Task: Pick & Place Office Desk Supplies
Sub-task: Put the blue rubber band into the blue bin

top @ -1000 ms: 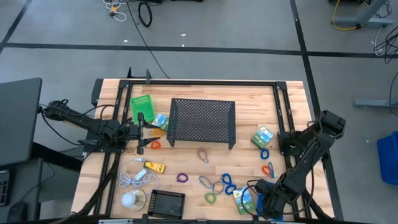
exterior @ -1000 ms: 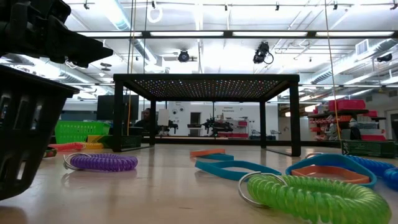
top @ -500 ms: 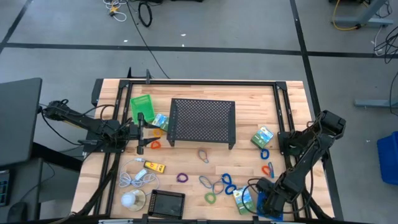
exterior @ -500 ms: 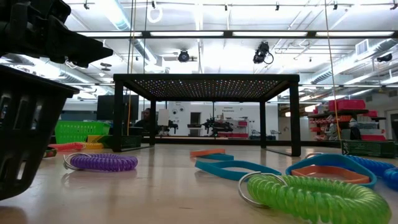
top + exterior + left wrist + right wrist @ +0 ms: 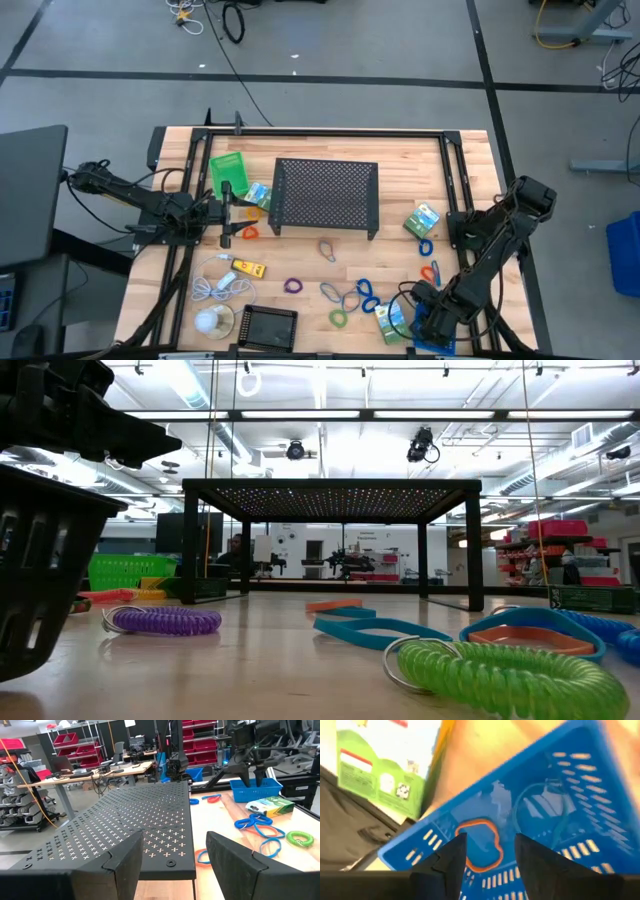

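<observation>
While the right gripper point(image 5: 487, 857) hangs open just over the blue tray point(image 5: 580, 780), the orange loop point(image 5: 479, 845) below it — light, springy, probably slippery — seems best pinched across its thin band.

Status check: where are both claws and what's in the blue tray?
Right claw open above small blue plastic tray; orange loop lying inside. Left claw open, idle beside black perforated metal shelf. Nothing blocking.
</observation>
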Motion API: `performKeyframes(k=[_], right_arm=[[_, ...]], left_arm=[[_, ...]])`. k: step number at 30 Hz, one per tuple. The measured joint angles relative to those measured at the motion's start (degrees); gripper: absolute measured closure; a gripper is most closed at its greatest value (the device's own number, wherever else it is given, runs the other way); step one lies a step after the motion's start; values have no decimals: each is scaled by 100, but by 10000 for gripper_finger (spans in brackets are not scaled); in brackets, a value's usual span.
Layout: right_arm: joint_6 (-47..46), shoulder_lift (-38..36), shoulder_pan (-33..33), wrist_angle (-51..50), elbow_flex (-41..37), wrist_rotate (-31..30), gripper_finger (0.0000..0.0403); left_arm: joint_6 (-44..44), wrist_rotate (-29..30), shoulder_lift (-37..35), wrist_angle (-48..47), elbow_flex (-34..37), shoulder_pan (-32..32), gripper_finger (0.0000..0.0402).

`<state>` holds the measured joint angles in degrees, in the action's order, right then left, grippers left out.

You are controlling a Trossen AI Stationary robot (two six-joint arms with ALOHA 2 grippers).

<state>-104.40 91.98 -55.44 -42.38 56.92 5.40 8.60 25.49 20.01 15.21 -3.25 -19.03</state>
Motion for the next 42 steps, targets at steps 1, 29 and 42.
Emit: performKeyframes(k=[1, 29, 42], right_arm=[[6, -43, 4, -70, 15, -88, 231], [-445, -474, 917, -3003, 256, -809, 231], [-984, -478, 1161, -3054, 174, -654, 231]], left_arm=[[0, -1, 0, 1, 0, 0, 178], [79, 40, 0, 1, 0, 0, 178], [-49, 40, 0, -1, 0, 0, 178]])
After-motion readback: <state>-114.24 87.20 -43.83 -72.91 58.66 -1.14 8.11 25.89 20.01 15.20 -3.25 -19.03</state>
